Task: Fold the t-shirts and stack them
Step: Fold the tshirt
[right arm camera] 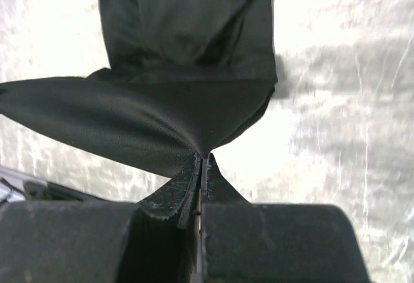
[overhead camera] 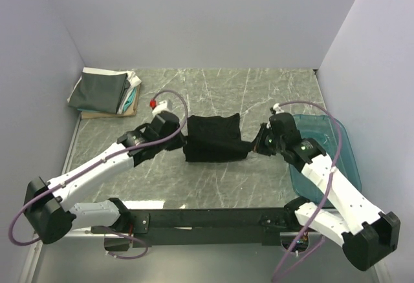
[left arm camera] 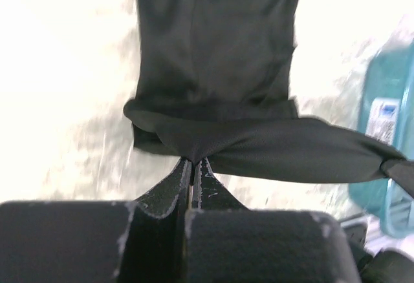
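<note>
One black t-shirt lies at the centre of the marble desk, its near edge lifted and stretched between two grippers. The left gripper and right gripper are each pinched closed on that edge. A pile of folded t-shirts, dark grey on top, sits at upper left. One teal tub stands at right, under the right arm.

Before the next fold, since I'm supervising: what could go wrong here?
The left claw and right claw each pinch only a thin bit of edge on the black t-shirt; either could slip. The cloth is taut between them, so uneven travel may skew the fold. The right arm overlaps the teal tub and might nudge it.
</note>
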Motion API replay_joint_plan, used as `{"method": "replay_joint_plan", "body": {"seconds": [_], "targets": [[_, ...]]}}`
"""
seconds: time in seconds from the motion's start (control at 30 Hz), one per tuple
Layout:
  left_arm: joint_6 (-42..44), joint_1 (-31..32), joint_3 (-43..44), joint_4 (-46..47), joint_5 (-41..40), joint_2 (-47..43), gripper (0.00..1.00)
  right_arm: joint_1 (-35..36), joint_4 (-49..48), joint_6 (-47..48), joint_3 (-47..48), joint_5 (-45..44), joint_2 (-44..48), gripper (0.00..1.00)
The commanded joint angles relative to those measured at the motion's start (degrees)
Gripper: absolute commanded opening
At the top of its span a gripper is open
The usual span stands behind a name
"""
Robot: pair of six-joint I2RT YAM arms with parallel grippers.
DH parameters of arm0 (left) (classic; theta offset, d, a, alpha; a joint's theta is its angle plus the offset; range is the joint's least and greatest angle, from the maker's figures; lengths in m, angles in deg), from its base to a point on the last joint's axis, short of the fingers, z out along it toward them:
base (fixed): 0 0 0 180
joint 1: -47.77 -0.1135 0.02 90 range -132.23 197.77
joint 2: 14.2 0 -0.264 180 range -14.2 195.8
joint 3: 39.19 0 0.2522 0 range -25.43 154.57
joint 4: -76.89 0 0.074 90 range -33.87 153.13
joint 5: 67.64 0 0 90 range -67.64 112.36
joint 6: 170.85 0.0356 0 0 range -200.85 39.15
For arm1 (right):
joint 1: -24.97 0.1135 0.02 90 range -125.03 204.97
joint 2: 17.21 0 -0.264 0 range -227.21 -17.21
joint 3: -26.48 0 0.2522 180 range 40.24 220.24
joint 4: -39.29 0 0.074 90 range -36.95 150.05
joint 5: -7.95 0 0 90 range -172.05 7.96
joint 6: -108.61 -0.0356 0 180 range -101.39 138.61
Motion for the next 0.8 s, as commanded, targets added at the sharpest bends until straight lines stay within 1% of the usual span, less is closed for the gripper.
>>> {"method": "replay_joint_plan", "body": {"seconds": [0.0, 0.13, 0.27, 0.4, 0.53, 0.67, 0.77], "targets": [[6.9, -3.7, 4.9, 5.8, 1.7, 2.6, 0.01, -3.3, -4.7, 3.3, 4.7, 0.6, -2.5, 0.0], [9.8, -7.7, 10.2, 6.2, 3.4, 7.4, 0.01, -6.0, -5.8, 5.0, 8.8, 1.8, -6.5, 0.0], [11.1, -11.2, 13.6, 6.1, 5.7, 12.7, 0.01, -7.9, -6.9, 6.4, 12.4, 3.6, -11.0, 0.0], [12.6, -15.1, 16.3, 7.0, 7.7, 16.9, 0.01, -10.1, -8.6, 6.7, 16.3, 5.9, -17.6, 0.0], [13.6, -17.5, 20.9, 6.9, 10.3, 22.0, 0.01, -11.7, -10.4, 7.0, 19.8, 8.8, -23.2, 0.0], [14.3, -19.3, 24.6, 6.1, 11.4, 28.3, 0.01, -13.1, -11.6, 7.0, 23.1, 10.0, -28.7, 0.0], [14.3, -21.1, 26.4, 7.2, 13.3, 32.1, 0.01, -13.7, -13.0, 7.0, 25.1, 9.9, -33.1, 0.0]]}}
